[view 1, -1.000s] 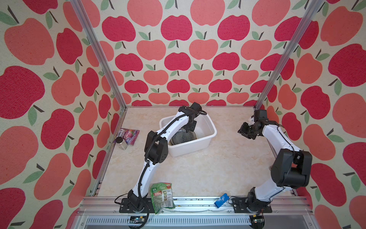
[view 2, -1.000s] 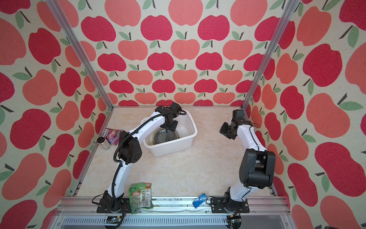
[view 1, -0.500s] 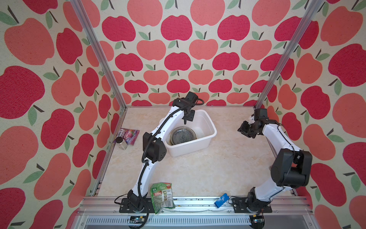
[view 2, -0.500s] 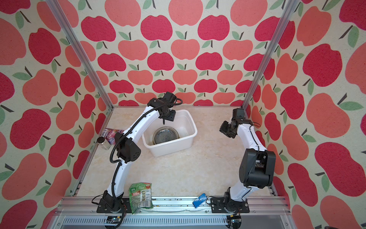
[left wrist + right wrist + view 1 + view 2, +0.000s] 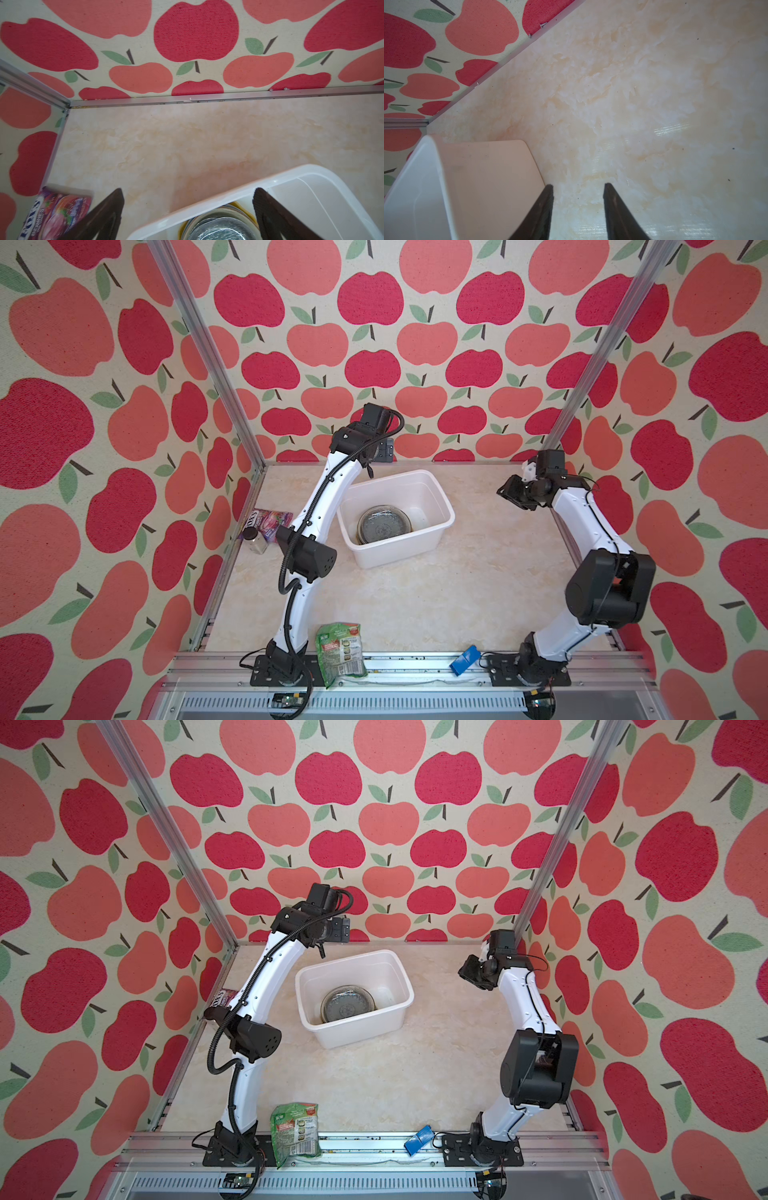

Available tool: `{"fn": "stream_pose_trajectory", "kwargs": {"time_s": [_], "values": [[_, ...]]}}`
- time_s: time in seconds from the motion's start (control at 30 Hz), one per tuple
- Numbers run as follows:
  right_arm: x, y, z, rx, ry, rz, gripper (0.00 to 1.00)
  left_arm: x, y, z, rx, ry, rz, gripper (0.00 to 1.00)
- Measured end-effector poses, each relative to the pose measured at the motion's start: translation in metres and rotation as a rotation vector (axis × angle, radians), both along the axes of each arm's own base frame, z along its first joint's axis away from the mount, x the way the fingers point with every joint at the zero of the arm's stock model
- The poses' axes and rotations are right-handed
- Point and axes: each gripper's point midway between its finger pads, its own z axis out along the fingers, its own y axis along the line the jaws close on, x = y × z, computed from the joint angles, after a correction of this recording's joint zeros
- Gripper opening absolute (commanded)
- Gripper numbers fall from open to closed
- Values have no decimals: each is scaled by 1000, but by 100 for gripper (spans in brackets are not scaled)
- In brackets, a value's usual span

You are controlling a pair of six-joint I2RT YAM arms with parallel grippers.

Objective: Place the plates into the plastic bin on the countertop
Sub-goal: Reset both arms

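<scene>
The left gripper (image 5: 188,190), open and empty like the right gripper (image 5: 578,186), may catch the plastic bin (image 5: 395,551) rim and jolt the plates (image 5: 384,524).

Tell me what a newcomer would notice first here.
The loud apple-print walls hit first, on three sides. Next comes the white plastic bin toward the back of the countertop, holding a stack of plates topped by a grey one. The left claw hangs near its back corner, the right claw off to its side, both open and empty.
</scene>
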Motion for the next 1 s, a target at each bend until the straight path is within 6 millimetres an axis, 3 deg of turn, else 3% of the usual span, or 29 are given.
{"fn": "stream_pose_trajectory", "kwargs": {"time_s": [0.03,0.13,0.23,0.37,0.5,0.6,0.67,0.77,0.9,1.0], "values": [[1,3,3,-6,-13,12,99,-3,12,3,23,-6,25,99],[-1,15,7,-27,-59,69,99,-22,44,9,108,-39,90,99],[-15,26,4,-33,-90,110,99,-48,67,4,151,-92,131,99],[-40,37,-5,-29,-127,144,99,-100,112,-14,112,-204,197,99],[-49,32,-15,-56,-137,125,99,-153,175,-20,4,-370,331,99],[-48,24,-22,-91,-136,95,99,-179,210,-29,-44,-447,425,99],[-47,20,-27,-111,-138,78,99,-186,224,-40,-45,-463,467,99],[-47,16,-35,-132,-140,62,99,-189,236,-73,-2,-445,479,99],[-40,13,-45,-173,-136,43,99,-194,236,-126,40,-392,442,99],[-36,10,-62,-212,-97,26,100,-194,235,-144,64,-388,416,99]]}}
